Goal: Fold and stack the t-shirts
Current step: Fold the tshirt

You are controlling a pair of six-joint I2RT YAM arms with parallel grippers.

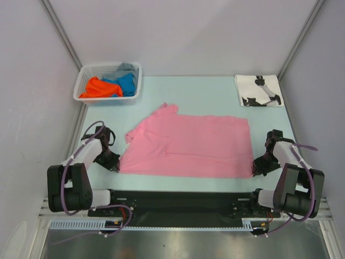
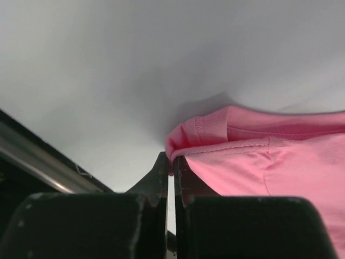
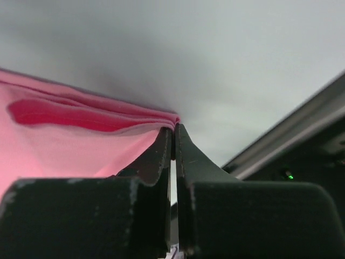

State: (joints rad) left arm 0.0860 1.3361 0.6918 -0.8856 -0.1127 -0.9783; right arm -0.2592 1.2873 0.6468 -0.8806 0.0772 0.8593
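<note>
Tabletop bears pink t-shirt; left pincer, right pincer pinch its near corners.

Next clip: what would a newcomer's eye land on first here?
A large plain pink cloth t-shirt lies spread flat at centre, the left gripper shut on its near left corner and the right gripper shut on its near right corner. Behind it, a white plastic lattice basket at far left holds a heap of orange, blue and grey shirts, and a folded white shirt with black print lies at far right.
</note>
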